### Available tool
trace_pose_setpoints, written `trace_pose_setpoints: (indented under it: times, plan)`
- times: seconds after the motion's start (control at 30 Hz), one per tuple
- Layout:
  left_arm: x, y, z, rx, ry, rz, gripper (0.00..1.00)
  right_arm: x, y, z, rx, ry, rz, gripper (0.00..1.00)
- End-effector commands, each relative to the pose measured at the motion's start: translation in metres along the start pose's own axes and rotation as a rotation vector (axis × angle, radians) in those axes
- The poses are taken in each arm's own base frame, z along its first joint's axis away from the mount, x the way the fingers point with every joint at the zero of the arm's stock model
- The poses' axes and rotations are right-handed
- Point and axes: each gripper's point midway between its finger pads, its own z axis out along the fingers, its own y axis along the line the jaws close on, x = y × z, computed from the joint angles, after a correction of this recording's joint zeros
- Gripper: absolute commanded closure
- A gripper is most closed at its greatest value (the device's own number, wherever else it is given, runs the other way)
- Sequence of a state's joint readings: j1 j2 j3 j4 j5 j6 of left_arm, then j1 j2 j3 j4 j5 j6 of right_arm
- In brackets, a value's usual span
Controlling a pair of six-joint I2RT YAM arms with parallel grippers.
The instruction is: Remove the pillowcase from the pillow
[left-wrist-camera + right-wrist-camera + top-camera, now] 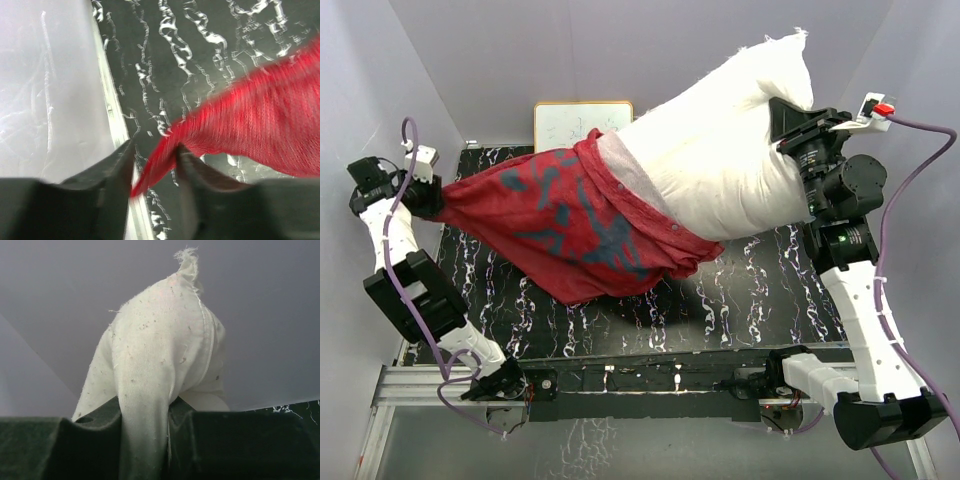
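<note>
The off-white pillow (pixel 720 150) hangs slanted over the table, its top corner pinched in my shut right gripper (pixel 788 125). The right wrist view shows that corner (pixel 160 340) squeezed in the right gripper (pixel 145 410). The pillowcase (pixel 560 230), turned to its dull red, blue-patched inside, still covers the pillow's lower end and stretches left to my left gripper (pixel 428 195). In the left wrist view a thin, blurred end of the pillowcase (pixel 250 115) lies across the left gripper (pixel 152 150). Its jaws stand apart, with table showing between them.
The black marbled table (pixel 760 290) lies under both things. A wood-framed white board (pixel 570 120) stands at the back. The table's pale left edge rail (pixel 112 115) and the grey wall run close beside the left gripper.
</note>
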State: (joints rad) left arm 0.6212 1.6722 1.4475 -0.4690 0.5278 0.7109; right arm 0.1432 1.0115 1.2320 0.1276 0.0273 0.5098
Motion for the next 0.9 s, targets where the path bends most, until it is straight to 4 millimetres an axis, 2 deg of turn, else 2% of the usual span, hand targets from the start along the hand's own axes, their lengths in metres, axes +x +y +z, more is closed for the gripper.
trace_pose_setpoints:
  times: [0.0, 0.03, 0.07, 0.1, 0.2, 0.3, 0.33, 0.47, 0.57, 0.7, 0.8, 0.87]
  plan:
    - [-0.035, -0.081, -0.023, 0.226, -0.021, 0.13, 0.35, -0.089, 0.021, -0.008, -0.043, -0.303, 0.071, 0.92]
    - [-0.039, -0.113, -0.028, 0.302, -0.024, 0.188, 0.17, -0.078, 0.017, -0.005, -0.033, -0.268, 0.077, 0.92]
    - [-0.039, -0.146, -0.034, 0.381, -0.026, 0.234, 0.07, -0.067, 0.011, -0.002, -0.018, -0.238, 0.075, 0.92]
    - [-0.038, -0.181, -0.042, 0.463, -0.031, 0.287, 0.03, -0.057, 0.004, 0.0, 0.001, -0.213, 0.069, 0.92]
    - [-0.022, -0.266, -0.066, 0.657, -0.025, 0.437, 0.03, -0.03, -0.014, -0.001, 0.045, -0.16, 0.043, 0.92]
    - [0.003, -0.322, -0.078, 0.764, 0.032, 0.511, 0.03, -0.004, -0.027, -0.003, 0.066, -0.099, 0.023, 0.92]
    - [0.018, -0.344, -0.08, 0.809, 0.068, 0.544, 0.03, 0.003, -0.03, -0.004, 0.075, -0.08, 0.016, 0.92]
    - [0.054, -0.387, -0.077, 0.835, 0.159, 0.656, 0.03, 0.026, -0.038, -0.005, 0.08, -0.006, -0.008, 0.92]
    - [0.072, -0.405, -0.069, 0.828, 0.192, 0.761, 0.03, 0.035, -0.039, -0.006, 0.07, 0.033, -0.027, 0.92]
    - [0.089, -0.408, -0.042, 0.76, 0.242, 0.866, 0.03, 0.042, -0.033, -0.006, 0.036, 0.07, -0.039, 0.92]
    - [0.09, -0.406, -0.014, 0.688, 0.235, 0.896, 0.03, 0.046, -0.028, -0.007, 0.01, 0.101, -0.043, 0.92]
    - [0.096, -0.405, -0.004, 0.665, 0.241, 0.904, 0.03, 0.047, -0.024, -0.007, -0.012, 0.113, -0.042, 0.92]
